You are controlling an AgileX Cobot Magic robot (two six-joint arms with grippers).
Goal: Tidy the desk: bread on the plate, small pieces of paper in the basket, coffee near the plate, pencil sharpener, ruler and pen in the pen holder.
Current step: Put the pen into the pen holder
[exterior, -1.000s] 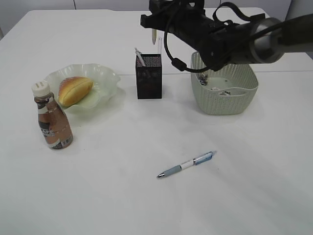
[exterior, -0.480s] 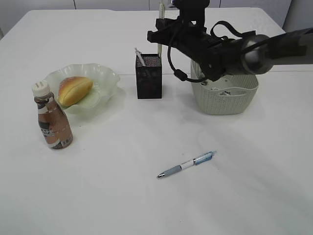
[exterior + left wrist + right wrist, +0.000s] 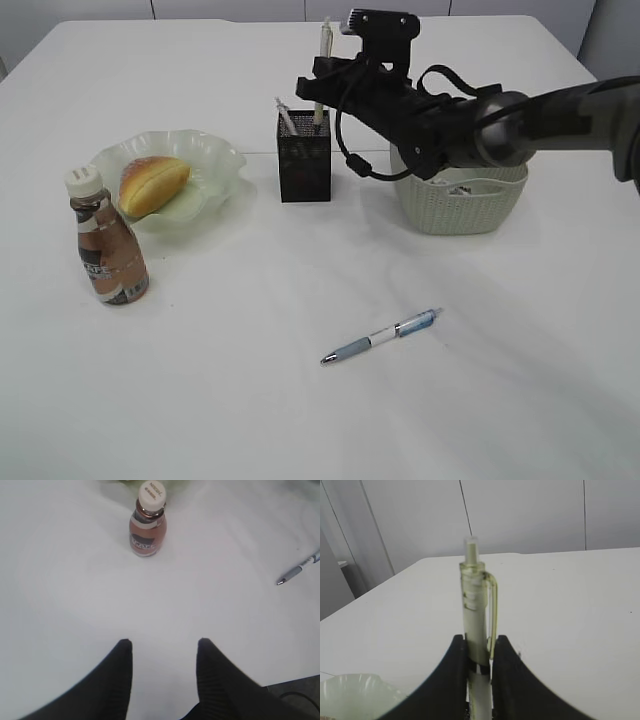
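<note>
Right end effector [image 3: 479,652] grips a pale pen [image 3: 476,615] upright at top centre, its lower end in the holder [image 3: 304,157]. Left end effector [image 3: 162,652], lower frame, is open above bare bench [image 3: 75,595]. Bread [image 3: 152,183] lies on the plate [image 3: 215,155]; a second pen [image 3: 382,335] lies lower centre.

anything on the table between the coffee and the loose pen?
Nothing: bare table between the coffee and the pen, in the exterior and left wrist views.
</note>
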